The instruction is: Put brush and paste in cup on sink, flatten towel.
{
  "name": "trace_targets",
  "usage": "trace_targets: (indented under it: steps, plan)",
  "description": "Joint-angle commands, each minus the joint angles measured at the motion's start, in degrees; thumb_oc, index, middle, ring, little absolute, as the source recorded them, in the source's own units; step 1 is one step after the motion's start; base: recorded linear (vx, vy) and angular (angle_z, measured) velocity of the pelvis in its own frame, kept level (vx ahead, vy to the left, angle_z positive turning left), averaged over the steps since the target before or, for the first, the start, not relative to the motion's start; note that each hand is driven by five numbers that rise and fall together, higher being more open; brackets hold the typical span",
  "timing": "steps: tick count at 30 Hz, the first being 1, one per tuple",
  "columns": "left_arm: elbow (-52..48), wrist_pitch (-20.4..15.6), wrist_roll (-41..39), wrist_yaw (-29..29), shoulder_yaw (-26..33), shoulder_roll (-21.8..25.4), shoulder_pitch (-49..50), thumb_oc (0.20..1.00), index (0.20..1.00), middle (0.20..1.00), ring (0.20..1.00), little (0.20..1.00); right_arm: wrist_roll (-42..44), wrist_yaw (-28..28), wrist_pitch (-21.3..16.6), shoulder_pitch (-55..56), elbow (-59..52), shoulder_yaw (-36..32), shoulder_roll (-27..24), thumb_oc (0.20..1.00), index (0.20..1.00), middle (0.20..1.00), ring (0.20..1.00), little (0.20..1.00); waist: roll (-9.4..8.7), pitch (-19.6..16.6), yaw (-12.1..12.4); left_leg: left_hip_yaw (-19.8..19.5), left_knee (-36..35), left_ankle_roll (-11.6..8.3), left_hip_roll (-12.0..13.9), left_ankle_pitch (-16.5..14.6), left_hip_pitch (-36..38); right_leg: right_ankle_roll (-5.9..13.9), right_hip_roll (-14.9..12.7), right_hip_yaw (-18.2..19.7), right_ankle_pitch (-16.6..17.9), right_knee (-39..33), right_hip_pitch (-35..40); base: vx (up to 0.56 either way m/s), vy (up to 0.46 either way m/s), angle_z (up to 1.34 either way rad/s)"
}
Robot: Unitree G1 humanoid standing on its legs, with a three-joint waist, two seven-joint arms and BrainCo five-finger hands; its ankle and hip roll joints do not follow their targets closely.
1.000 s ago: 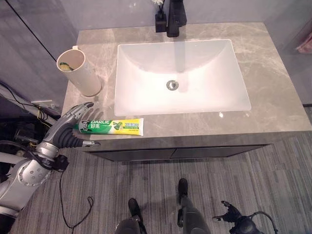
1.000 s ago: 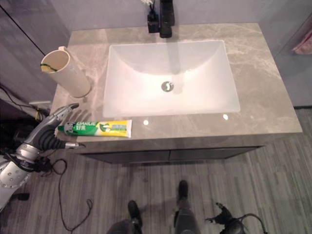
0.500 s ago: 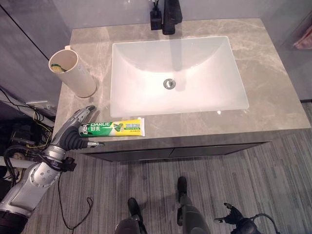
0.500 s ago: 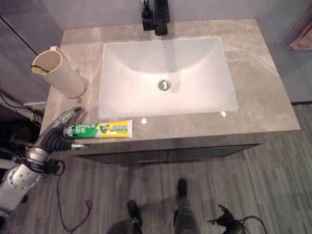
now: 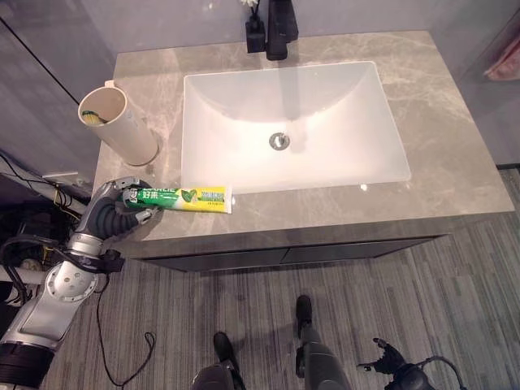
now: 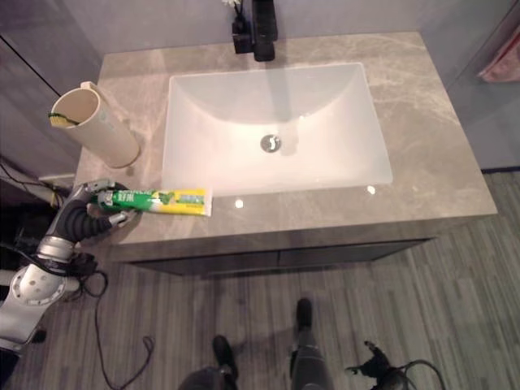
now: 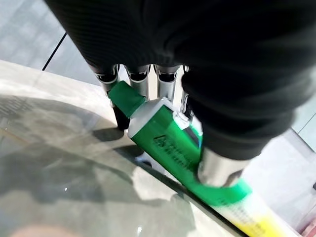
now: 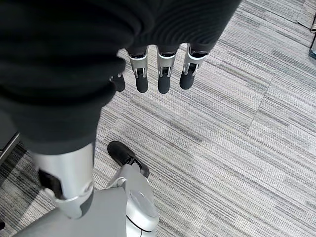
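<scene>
Left hand (image 5: pixel 114 214) at lower left of the left eye view, clamped on the cap end of the toothpaste tube (image 5: pixel 180 197): fingers curled over the top, thumb under, as the left wrist view shows with the green cap (image 7: pixel 126 98) poking out past the fingers (image 7: pixel 139 84). The rest of the tube lies along the front edge of the desk (image 5: pixel 455 162), yellow end pointing toward frame centre, just in front of the sink basin (image 5: pixel 284 122). Whether the tube is lifted clear or resting there, can't tell. Holding it by the cap end makes sense: the long body hangs free so it can be tipped into the cup.

Cup (image 5: pixel 120 125) stands upright at upper left on the desk, just beside the basin's left rim, near the hand and a little above it in the frame. Something green and yellow sits at its rim inside, probably the brush (image 5: pixel 94 119), so that part looks done; too small to be sure.

Black faucet (image 5: pixel 279 26) at top centre, behind the basin.

Right hand (image 8: pixel 158 74) hangs idle over the grey striped floor (image 8: pixel 247 148), fingers straight and apart, holding nothing.

A pink bit at the upper right edge (image 5: pixel 507 71) may be the towel; mostly cut off, can't tell.

Step in hand, as a judgement: carry the paste to the cup. Next move needs a lift and a tilt so the tube drops in without knocking the light cup over.
</scene>
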Motion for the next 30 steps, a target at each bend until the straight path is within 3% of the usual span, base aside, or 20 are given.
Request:
trace_targets:
  steps: [1, 10, 15, 21, 22, 23, 30]
  plan:
    - [1.2, -0.3, 2.1, -2.4, -4.5, -0.1, 0.4, 0.2, 0.2, 0.2, 0.2, 0.2, 2.2, -1.0, -0.5, -1.5, -1.0, -0.6, -1.9, 1.0, 1.0, 1.0, 1.0, 1.0, 1.54, 2.1, -0.8, -3.9, 0.8, 0.84, 0.2, -0.3, -1.3, 6.25, -4.4, -1.9, 2.4, 0.0, 1.8, 0.01, -0.008, -0.07]
    - [0.3, -1.7, 12.0, -5.3, -10.1, 8.2, -0.5, 0.2, 0.2, 0.2, 0.2, 0.2, 2.2, -1.2, -0.9, -1.3, -1.1, -1.3, -3.1, 1.0, 1.0, 1.0, 1.0, 1.0, 2.37, 1.6, -1.3, -3.4, 0.8, 0.6, 0.4, -0.7, 0.2, 6.45, -4.3, -1.4, 2.1, 0.0, 2.7, 0.0, -0.001, -0.01]
    - [0.2, -1.8, 13.5, -5.1, -10.7, 8.3, -0.7, 0.2, 0.2, 0.2, 0.2, 0.2, 2.6, -1.7, -0.9, -1.0, 0.4, -2.4, -2.8, 1.0, 1.0, 1.0, 1.0, 1.0, 2.63, 0.8, -1.4, -3.3, 0.8, 0.46, 0.5, -0.9, 1.3, 6.45, -4.2, -1.4, 1.8, 0.0, 3.7, 0.01, -0.008, -0.01]
    - [0.6, -1.5, 17.2, -3.6, -10.8, 7.7, -2.2, 0.2, 0.2, 0.2, 0.2, 0.2, 8.6, -2.5, -0.5, -0.1, 6.3, -8.1, -1.7, 1.0, 1.0, 1.0, 1.0, 1.0, 2.65, -1.8, -1.9, -3.6, 0.8, 0.21, 0.9, -1.3, 4.3, 6.28, -4.3, -1.8, 0.5, 0.0, 7.1, 0.05, -0.033, -0.08]
    - [0.3, -1.5, 20.9, -1.6, -11.0, 9.0, -4.8, 0.2, 0.2, 0.2, 0.2, 0.2, 13.6, -3.1, -0.3, 0.3, 9.8, -12.8, -2.3, 1.0, 1.0, 1.0, 1.0, 1.0, 2.39, -3.6, -2.4, -4.0, 0.8, 0.06, 1.0, -1.5, 5.5, 6.17, -4.4, -2.4, -0.1, 0.0, 9.0, 0.04, -0.04, 0.03]
    - [0.3, -1.4, 21.0, -1.5, -11.2, 9.0, -5.0, 0.2, 0.2, 0.2, 0.2, 0.2, 13.6, -3.1, -0.3, 0.3, 9.9, -12.9, -2.3, 1.0, 1.0, 1.0, 1.0, 1.0, 2.41, -3.5, -2.3, -4.1, 0.8, 0.05, 1.0, -1.5, 5.6, 6.17, -4.4, -2.5, -0.1, 0.0, 9.1, 0.05, -0.06, 0.05]
    - [0.5, -0.4, 29.0, 6.4, -10.6, 12.5, -12.0, 0.2, 0.2, 0.2, 0.2, 0.2, 25.7, -5.0, -2.1, 0.3, 9.2, -22.8, -7.4, 1.0, 1.0, 1.0, 1.0, 1.0, 1.25, -7.7, -3.3, -5.0, 0.8, 0.01, 1.1, -1.5, 8.1, 6.02, -4.5, -3.4, -1.1, 0.1, 12.7, 0.0, -0.044, -0.01]
